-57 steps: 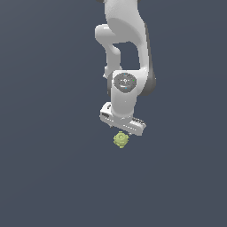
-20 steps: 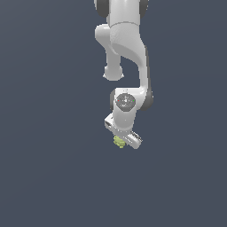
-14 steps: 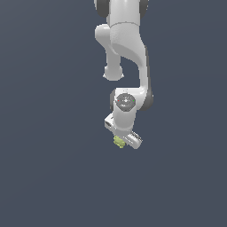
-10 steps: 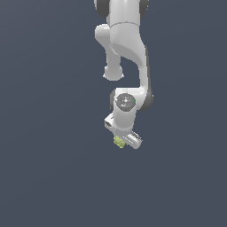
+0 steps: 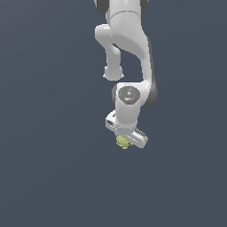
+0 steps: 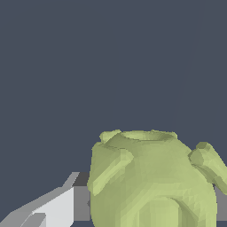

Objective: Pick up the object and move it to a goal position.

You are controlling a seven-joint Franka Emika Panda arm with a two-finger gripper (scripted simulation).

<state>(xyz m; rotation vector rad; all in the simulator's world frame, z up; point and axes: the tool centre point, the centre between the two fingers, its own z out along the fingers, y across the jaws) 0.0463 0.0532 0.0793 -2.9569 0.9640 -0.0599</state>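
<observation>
While the gripper (image 5: 124,142) sat clamped on the object (image 6: 153,179), its knobbly skin (few flat faces) risked slipping.

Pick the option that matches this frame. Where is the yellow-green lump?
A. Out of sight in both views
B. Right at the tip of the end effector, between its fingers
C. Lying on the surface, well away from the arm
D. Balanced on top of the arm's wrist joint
B: the yellow-green lump sits right under the white end effector, and the wrist view shows it between the fingers.
</observation>
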